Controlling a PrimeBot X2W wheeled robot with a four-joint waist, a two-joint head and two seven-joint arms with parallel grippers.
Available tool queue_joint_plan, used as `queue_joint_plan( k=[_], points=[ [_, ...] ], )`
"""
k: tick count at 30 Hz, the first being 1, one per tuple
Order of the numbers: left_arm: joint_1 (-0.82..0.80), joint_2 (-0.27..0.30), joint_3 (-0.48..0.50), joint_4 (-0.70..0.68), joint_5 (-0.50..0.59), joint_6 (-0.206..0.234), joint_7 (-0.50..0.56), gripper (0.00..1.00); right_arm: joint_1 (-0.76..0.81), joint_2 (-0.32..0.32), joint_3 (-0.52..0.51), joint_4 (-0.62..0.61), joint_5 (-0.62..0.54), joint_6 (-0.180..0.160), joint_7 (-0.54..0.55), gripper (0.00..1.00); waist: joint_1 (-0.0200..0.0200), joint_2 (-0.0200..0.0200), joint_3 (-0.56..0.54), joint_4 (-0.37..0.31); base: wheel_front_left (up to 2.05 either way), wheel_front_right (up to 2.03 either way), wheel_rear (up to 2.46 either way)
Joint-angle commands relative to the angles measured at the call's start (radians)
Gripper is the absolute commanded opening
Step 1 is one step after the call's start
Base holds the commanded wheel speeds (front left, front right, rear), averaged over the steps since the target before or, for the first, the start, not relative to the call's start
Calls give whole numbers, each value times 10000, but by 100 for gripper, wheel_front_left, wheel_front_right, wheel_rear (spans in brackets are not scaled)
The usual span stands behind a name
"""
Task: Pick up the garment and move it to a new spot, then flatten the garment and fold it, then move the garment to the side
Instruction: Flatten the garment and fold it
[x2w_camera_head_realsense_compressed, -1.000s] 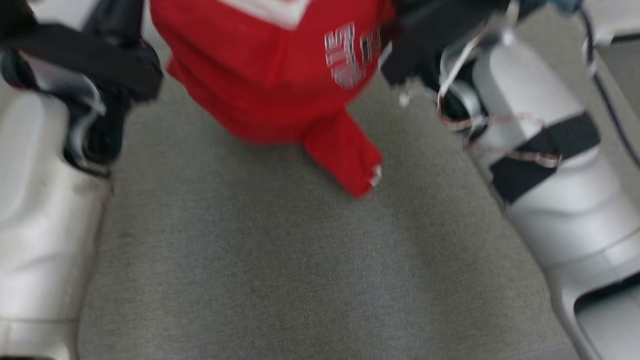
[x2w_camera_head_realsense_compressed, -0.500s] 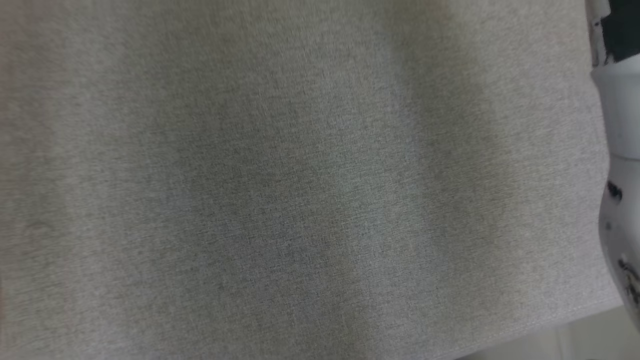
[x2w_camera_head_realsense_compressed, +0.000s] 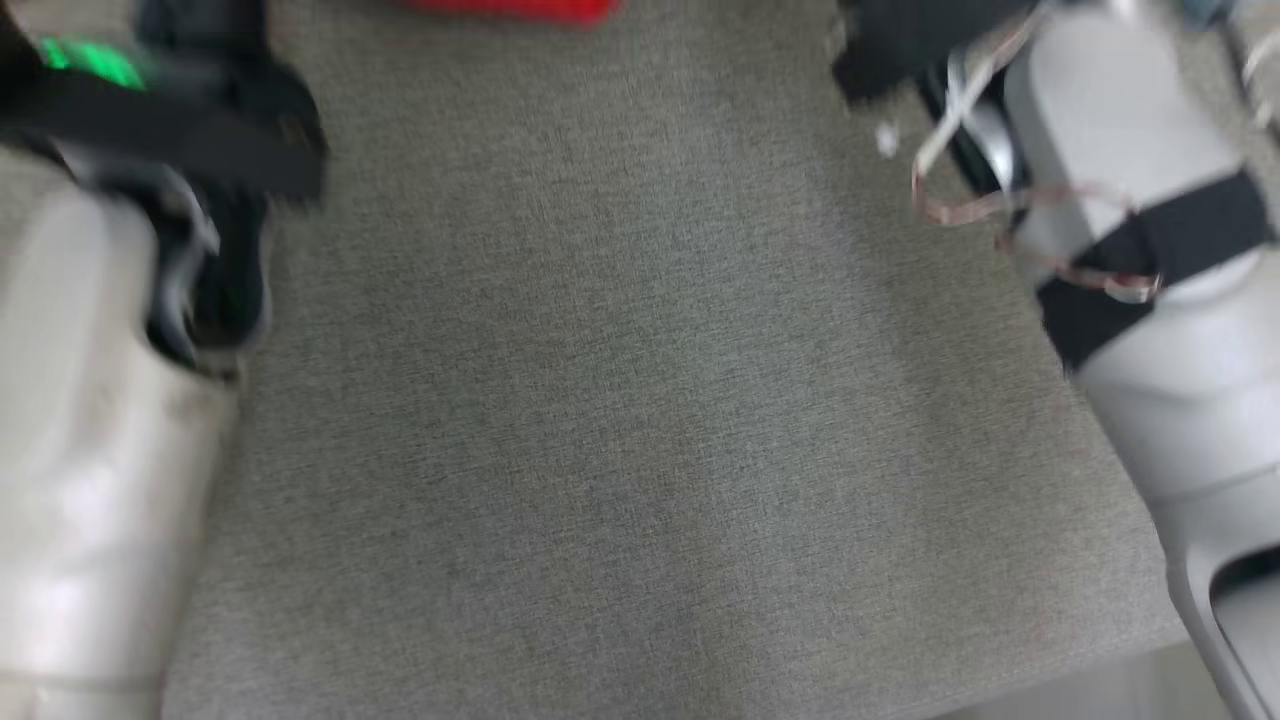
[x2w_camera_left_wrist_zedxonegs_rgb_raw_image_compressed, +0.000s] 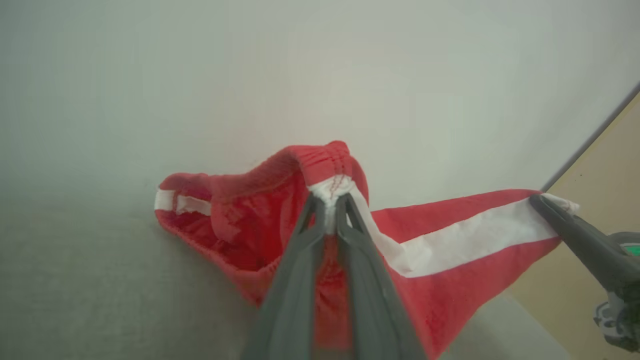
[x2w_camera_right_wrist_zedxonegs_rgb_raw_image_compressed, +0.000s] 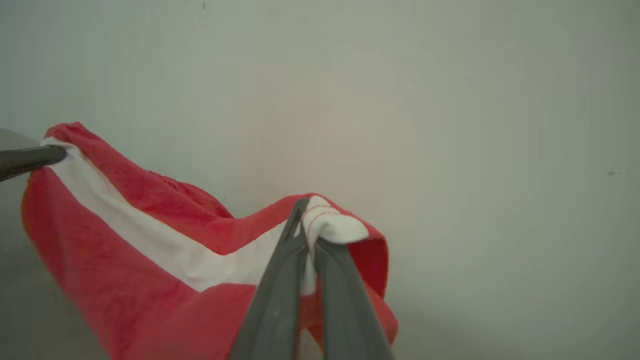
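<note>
Head view, blurred. Nearest: pale left forearm (x2w_camera_head_realsense_compressed: 90, 450) and pale right forearm (x2w_camera_head_realsense_compressed: 1180, 330), the right one banded with black tape and trailing a thin loose wire. Between them lies the table (x2w_camera_head_realsense_compressed: 640, 420), covered in grey woven cloth with a fine flat weave. At the far edge of that view is a sliver of the red garment (x2w_camera_head_realsense_compressed: 510, 8).

The wrist views add the grips.
- Left end effector (x2w_camera_left_wrist_zedxonegs_rgb_raw_image_compressed: 329, 200): fingers pinched nearly together on a white seam beside a gathered, elastic-looking band.
- Right end effector (x2w_camera_right_wrist_zedxonegs_rgb_raw_image_compressed: 310, 225): fingers fully closed on a bunched white corner.
- Each wrist view also catches the other arm's fingertip at the stripe's opposite end.

The garment is held at the far side of the table, in front of a plain pale wall (x2w_camera_left_wrist_zedxonegs_rgb_raw_image_compressed: 320, 60). Its long axis runs left to right between the two grips, with a broad white stripe along it. The red cloth looks soft and slightly nubby, and sags in loose folds below. I cannot tell whether it touches the table.
</note>
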Motion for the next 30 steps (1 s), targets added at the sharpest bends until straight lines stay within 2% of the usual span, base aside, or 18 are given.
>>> queue_joint_plan(
  k=[1, 3, 6, 10, 17, 19, 23, 26, 27, 30],
  points=[
    [768, 78, -147, -337, 59, 17, -16, 0, 585, -344, 272, -6, 259, -26, -1, 0, 0, -2, -813, 294, 0, 0, 0],
    [1545, 184, -650, -678, 233, 17, -12, 0, 1199, -810, 386, -150, 442, -26, -2, 0, 0, -2, -1299, 476, 0, 0, 0],
    [2683, 181, -1228, -849, -107, 16, -12, 0, 2492, -1320, 386, -360, 796, -26, 251, 0, 0, -2, -2092, 726, 0, 0, 0],
    [3962, 359, -1709, -735, -247, 16, -12, 0, 4035, -1854, 648, -1059, 1132, -26, 1395, 0, 0, -2, -3005, 735, 0, 0, 0],
    [5761, 231, -1274, -242, -155, 16, -13, 0, 6518, -2838, 875, -2599, 2070, -26, 4057, 0, 0, -2, -4237, 680, 0, 0, 0],
    [6267, 184, -1155, -207, -109, 16, -13, 0, 7319, -2993, 1152, -3214, 2925, -26, 5027, 0, 0, -2, -4544, 614, 0, 0, 0],
    [7198, 234, -1184, -331, 63, 35, -14, 0, 8518, -3738, 1545, -4267, 4089, -26, 6795, 0, 0, -2, -5028, 552, 0, 0, 0],
    [8029, 371, -1358, -587, 176, 199, -12, 0, 9470, -4158, 1696, -4888, 4722, -26, 7688, 0, 0, -2, -5328, 540, 0, 0, 0],
    [8029, 371, -1358, -587, 176, 199, -12, 0, 9470, -4158, 1696, -4888, 4722, -26, 7688, 0, 0, -2, -5328, 540, 0, 0, 0],
    [8932, 528, -1498, -1156, 206, 520, 144, 0, 10342, -4437, 1602, -5423, 5059, -26, 8228, 0, 0, -2, -5458, 537, 0, 0, 0]
  ],
)
